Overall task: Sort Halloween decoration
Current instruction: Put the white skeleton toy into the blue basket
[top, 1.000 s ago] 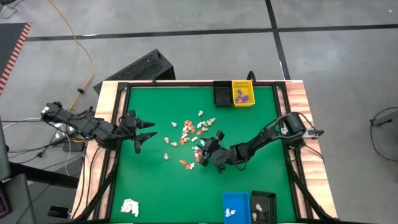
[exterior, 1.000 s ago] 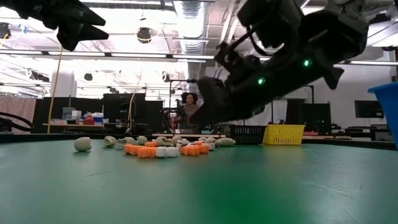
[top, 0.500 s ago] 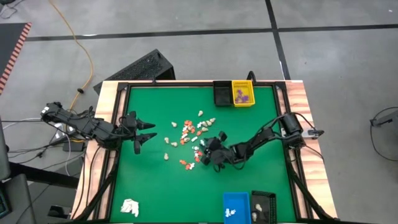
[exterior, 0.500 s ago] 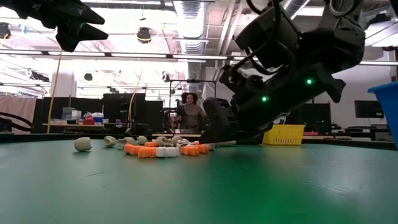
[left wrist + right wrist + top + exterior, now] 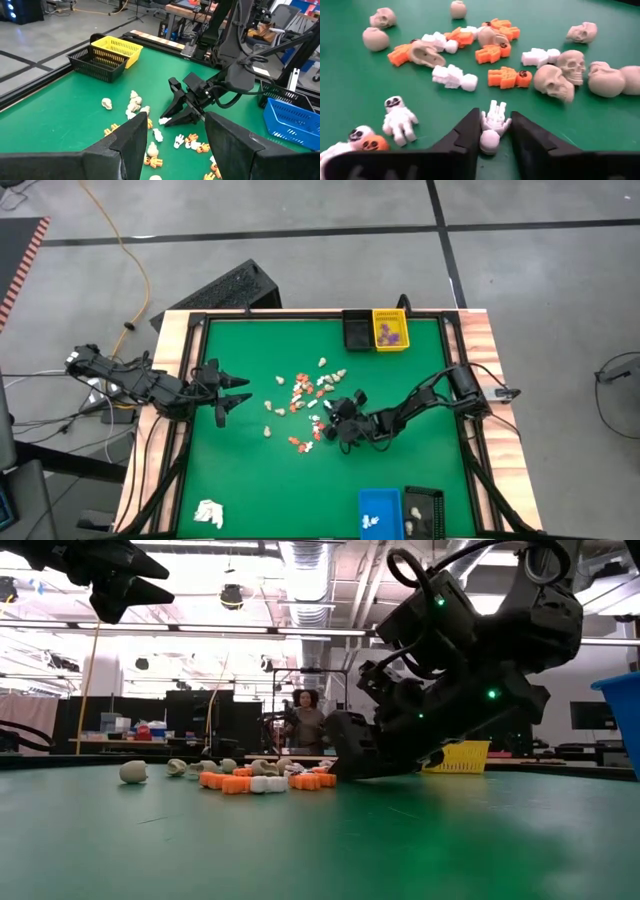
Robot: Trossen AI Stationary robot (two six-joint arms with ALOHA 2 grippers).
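- The right gripper (image 5: pixel 492 134) is standing down at the mat, its fingers narrowly parted around a white skeleton (image 5: pixel 493 126); a firm grip I cannot confirm.
- The left gripper (image 5: pixel 238 391) is waiting partly open and empty near the table's left edge.
- Most decorations (image 5: pixel 305 392) are lying unsorted mid-table; a few are sitting in the yellow bin (image 5: pixel 390 330) and blue bin (image 5: pixel 378 511).
- The right wrist view is showing skulls (image 5: pixel 570 64) most clearly.

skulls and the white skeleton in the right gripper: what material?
Skulls: probably moulded plastic, matte beige, with crisp eye sockets. White skeleton between the right gripper's fingers: likely rigid plastic, slight sheen, holds its shape. Neither is certain from looks alone.
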